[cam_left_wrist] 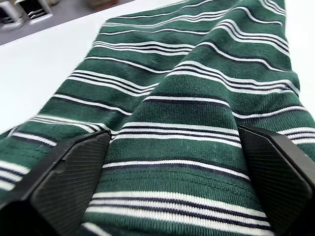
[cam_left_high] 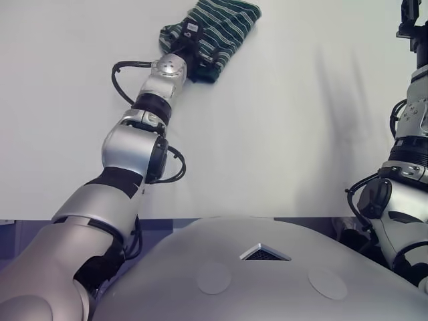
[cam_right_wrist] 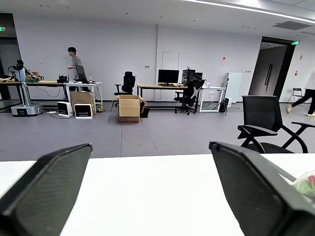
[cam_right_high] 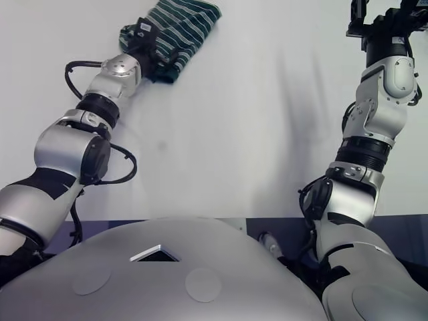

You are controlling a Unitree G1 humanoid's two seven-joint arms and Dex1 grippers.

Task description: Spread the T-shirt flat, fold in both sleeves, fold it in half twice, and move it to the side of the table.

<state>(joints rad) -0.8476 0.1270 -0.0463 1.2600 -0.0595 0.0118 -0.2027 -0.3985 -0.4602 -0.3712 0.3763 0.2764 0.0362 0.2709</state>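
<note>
Your left end effector (cam_left_high: 189, 41) clamps the folded striped T-shirt (cam_left_high: 224, 30) at the counter's (cam_left_high: 267, 147) far left, a soft, light knit best held through all layers; your right end effector (cam_right_high: 376, 20) hangs open.

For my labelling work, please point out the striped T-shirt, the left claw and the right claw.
striped T-shirt (cam_left_high: 224, 33): left eye view, middle of the folded cloth.
left claw (cam_left_wrist: 173, 135): left wrist view, midpoint, over the cloth.
right claw (cam_right_wrist: 150, 145): right wrist view, gap between its fingertips.

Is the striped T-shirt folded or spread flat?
Folded: the T-shirt lies as a small layered bundle on the table, its near end in the left pincer.
</note>
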